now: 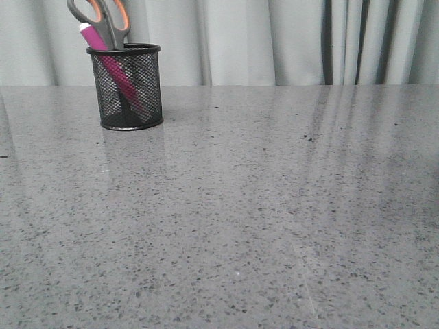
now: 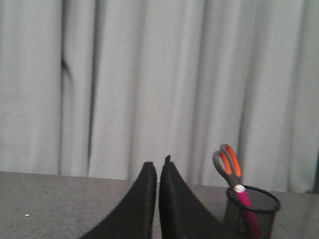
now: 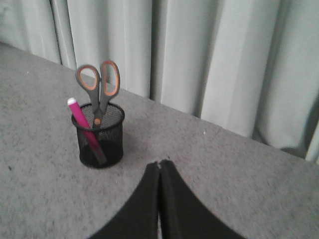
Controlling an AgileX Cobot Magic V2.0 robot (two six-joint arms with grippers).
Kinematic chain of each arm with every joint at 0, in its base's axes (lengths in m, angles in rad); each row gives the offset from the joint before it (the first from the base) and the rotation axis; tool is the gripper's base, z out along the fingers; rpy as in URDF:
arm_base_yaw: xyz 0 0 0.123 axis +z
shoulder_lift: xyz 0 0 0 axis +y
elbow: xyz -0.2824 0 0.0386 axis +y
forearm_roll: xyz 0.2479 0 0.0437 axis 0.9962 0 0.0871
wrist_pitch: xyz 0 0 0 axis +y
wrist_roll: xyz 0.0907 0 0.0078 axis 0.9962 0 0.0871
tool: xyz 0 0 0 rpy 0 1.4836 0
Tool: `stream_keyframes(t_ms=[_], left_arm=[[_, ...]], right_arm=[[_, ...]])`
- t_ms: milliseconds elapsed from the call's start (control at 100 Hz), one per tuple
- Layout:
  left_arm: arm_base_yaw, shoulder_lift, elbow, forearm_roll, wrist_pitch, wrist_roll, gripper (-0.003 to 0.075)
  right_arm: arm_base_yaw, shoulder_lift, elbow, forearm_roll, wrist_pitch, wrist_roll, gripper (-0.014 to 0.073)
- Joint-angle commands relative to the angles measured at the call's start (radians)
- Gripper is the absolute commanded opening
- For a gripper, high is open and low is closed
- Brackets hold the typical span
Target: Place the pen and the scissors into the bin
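Observation:
The black wire-mesh bin [image 1: 129, 96] stands upright at the far left of the table. The magenta pen [image 1: 103, 53] leans inside it with its white tip above the rim. The scissors [image 1: 103, 19] stand in it blades down, their grey and orange handles sticking out. The bin also shows in the left wrist view [image 2: 251, 213] and the right wrist view [image 3: 101, 135], with pen [image 3: 79, 118] and scissors [image 3: 98, 85] inside. My left gripper [image 2: 157, 168] is shut and empty, away from the bin. My right gripper [image 3: 159, 164] is shut and empty, off the bin. Only a sliver of the right gripper shows in the front view.
The grey speckled table [image 1: 260, 219] stretches from the front edge to pale curtains [image 1: 288, 41] hanging along its far side.

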Motion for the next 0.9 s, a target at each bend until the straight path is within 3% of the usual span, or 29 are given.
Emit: stream_keyframes(t_ms=[0,230,360,430,890], left_arm=[[-0.009,0.007,0.022,-0.034,0.148,-0.007,-0.0019],[-0.009,0.007,0.115,-0.034,0.330,-0.007,-0.0019],[-0.009,0.007,0.130,-0.035,0.355,-0.007,-0.0019],[-0.010,0.007,0.132,-0.035,0.339,-0.007,-0.0019],[-0.007,0.007,0.134,-0.035,0.343,-0.007,-0.0019]], right_arm=[[-0.005,-0.212,0.150,-0.035,-0.045,-0.010,-0.0070],[-0.005,-0.667,0.348,-0.073,0.135,-0.010,-0.0070],[-0.005,-0.846,0.386,-0.155,0.146,-0.010,-0.0070],[-0.005,-0.830,0.386,-0.155,0.199,-0.010,-0.0070],[-0.007,-0.815,0.394,-0.134,0.164,-0.010,-0.0070]])
